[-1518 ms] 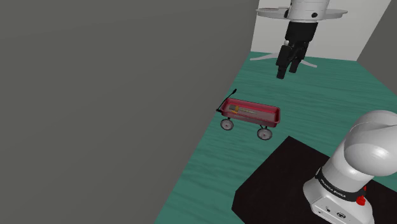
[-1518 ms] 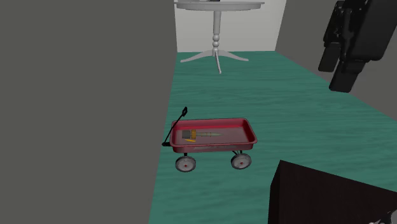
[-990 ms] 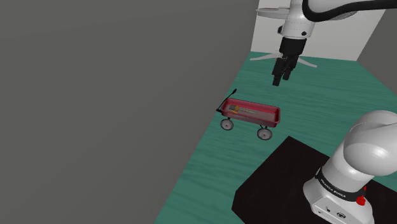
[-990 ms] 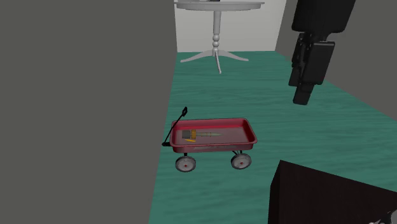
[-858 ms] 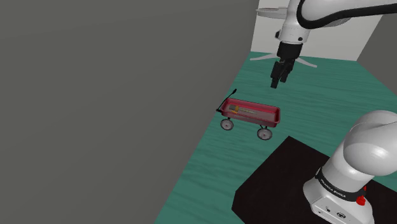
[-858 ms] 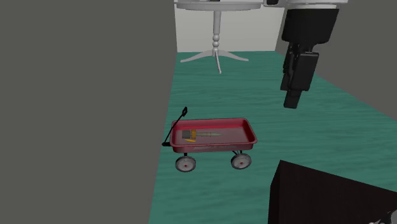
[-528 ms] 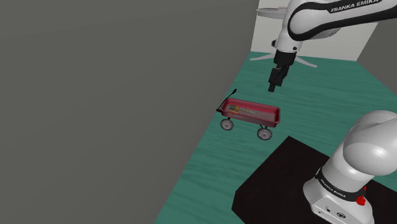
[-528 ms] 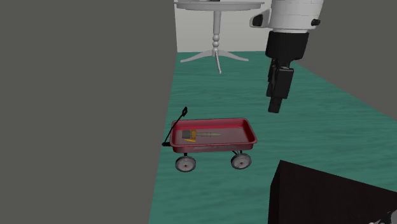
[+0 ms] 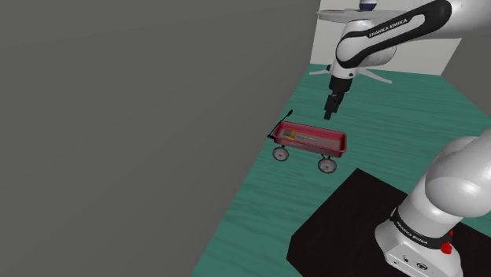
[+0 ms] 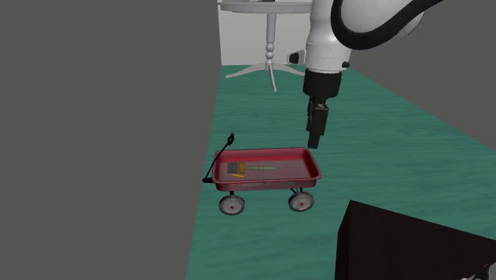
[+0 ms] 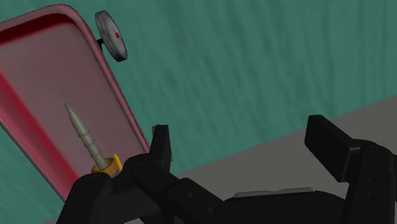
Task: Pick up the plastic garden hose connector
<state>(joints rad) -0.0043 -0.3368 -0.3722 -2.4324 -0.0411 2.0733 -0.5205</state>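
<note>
Stand point(image 9: 346, 228) sat dark at the shoulder view's lower right; from it the white arm point(image 9: 393, 35) arched up and over, wrist pointing down. Its gripper point(image 10: 315, 140) hung above the red wagon point(image 10: 270, 181), toward the end opposite the black handle point(image 10: 221, 159), with fingers point(image 11: 161, 145) spread apart, holding nothing. In the wagon's bed lay the hose connector point(image 10: 251, 169), grey with a yellow collar. Green floor point(image 10: 381, 151) lay open around; a grey wall point(image 10: 103, 135) flanked the handle side, and a white pedestal table point(image 10: 272, 48) stood beyond.

There was one red toy wagon point(image 10: 270, 186), one grey tapered hose connector point(image 10: 253, 168) with a yellow collar, and one white pedestal table point(image 10: 272, 40).
</note>
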